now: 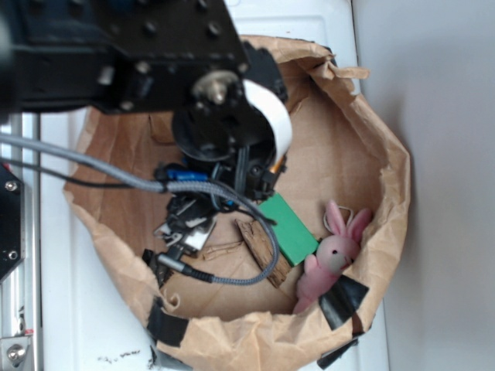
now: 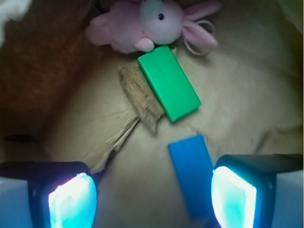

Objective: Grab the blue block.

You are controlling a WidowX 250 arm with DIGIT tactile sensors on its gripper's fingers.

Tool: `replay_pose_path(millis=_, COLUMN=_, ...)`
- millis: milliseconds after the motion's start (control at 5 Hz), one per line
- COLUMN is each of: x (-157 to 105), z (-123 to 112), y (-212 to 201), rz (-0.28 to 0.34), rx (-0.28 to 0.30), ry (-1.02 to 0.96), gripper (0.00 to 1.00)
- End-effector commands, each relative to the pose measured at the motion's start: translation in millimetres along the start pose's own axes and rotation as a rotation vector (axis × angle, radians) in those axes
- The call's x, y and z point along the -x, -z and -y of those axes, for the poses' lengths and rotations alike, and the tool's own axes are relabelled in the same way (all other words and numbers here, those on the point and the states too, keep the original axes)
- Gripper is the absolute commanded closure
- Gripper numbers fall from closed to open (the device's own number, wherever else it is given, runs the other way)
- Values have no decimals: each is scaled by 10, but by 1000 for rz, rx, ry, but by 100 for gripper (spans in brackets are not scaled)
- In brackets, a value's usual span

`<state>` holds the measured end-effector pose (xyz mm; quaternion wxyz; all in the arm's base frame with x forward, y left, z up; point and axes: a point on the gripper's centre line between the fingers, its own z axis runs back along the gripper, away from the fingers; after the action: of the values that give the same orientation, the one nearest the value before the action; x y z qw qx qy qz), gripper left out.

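Your gripper [image 2: 152, 194] is spread wide and grasping nothing: in the wrist view both pale, glowing fingertip pads [image 2: 72, 202] sit at the bottom corners with bare paper between them.

The flat rectangular bright blue block [image 2: 191, 173] lies on the floor of the crumpled brown paper bag [image 1: 387, 154]. It is not centred between the jaws. It sits toward the right-hand pad as the wrist camera sees it, its lower end passing just beside or under that pad, while the left pad stands well apart from it. Its long axis runs from the near edge of the view up and slightly left, roughly along the camera's line of sight and across the line joining the pads, so a closure would bear on the long sides. In the exterior view the arm hides most of the block.

Beyond it, apart by a strip of paper, lie the green rectangular block [image 2: 168, 88] and the brown rough wood piece [image 2: 140, 97], touching one another; the pink plush rabbit [image 2: 147, 23] rests against the green block's far end.

My judgement: you should shift the gripper sideways toward the blue block until it is centred, then descend. Closing from the present offset risks the right pad landing on top of the block rather than beside it.
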<state>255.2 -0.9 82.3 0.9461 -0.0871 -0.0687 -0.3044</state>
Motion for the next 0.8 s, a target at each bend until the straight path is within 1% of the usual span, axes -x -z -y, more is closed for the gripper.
replay_pose_path(millis=0, x=89, z=-133, y=241, rz=-6, rx=-33, ry=78, gripper=0)
replay_pose_path(millis=400, x=139, z=-346, y=577, rz=-62, rx=-68, ry=113, gripper=0)
replay_pose_path(millis=600, x=162, z=-401, y=715, rz=-80, rx=-83, ry=96, gripper=0)
